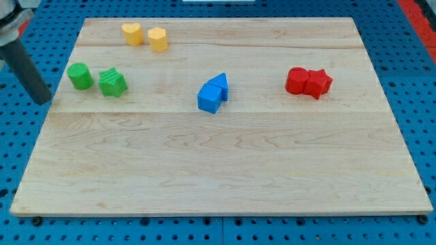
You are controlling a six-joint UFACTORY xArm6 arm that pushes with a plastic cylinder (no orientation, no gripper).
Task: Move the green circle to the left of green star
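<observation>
My tip (pixel 45 100): no claw; left of green circle (pixel 80 76), apart
Green circle: just left of green star (pixel 112 83)
Writing: none I can read

On the bench (pixel 225 170), my tip (pixel 43 100) stands just left of the green circle (pixel 80 76), which sits just beside the green star (pixel 112 83).

A pale wooden board (pixel 225 170) lies on a blue perforated surface (pixel 415 102).

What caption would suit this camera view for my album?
My tip rests left of the board; the green circle sits just left of the green star.
</observation>
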